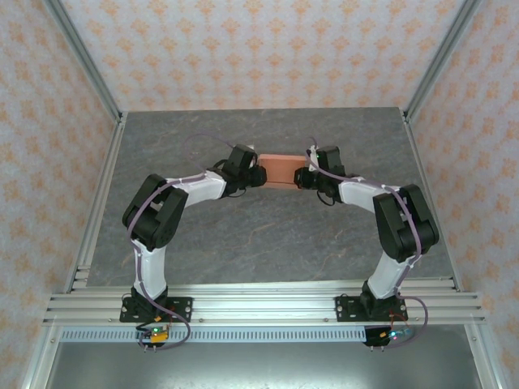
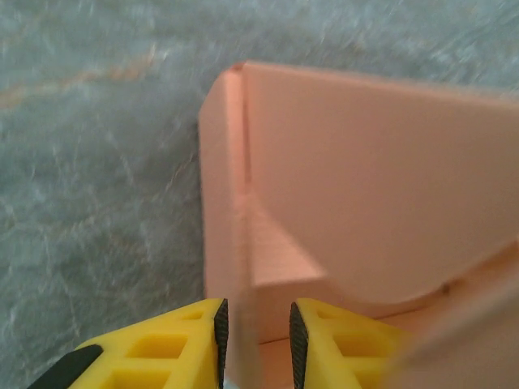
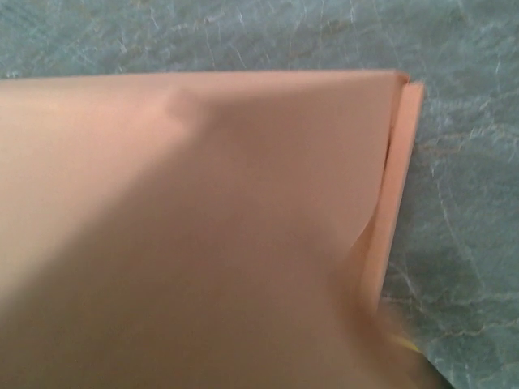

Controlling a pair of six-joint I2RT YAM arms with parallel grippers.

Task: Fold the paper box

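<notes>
Left fingers point(image 2: 162, 356) pinch a wall of the paper box point(image 1: 277, 170) on the worktop point(image 1: 268, 243). Right fingers point(image 1: 301, 178) are at its opposite end, grip unclear, possibly holding. Uneven pulling could crease the card or let it slip.

Overhead looks down; wrist views close, sharing paper box point(image 1: 276, 170).

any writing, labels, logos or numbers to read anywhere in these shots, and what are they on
No readable text anywhere.
Salmon-orange card paper box: plain, no print, in the wrist views too.
Orange-and-white patterned wallpaper: ornaments only, no letters.
Grey marbled table: veins only.
Black base of the left arm: any marking is too small to read.
</notes>
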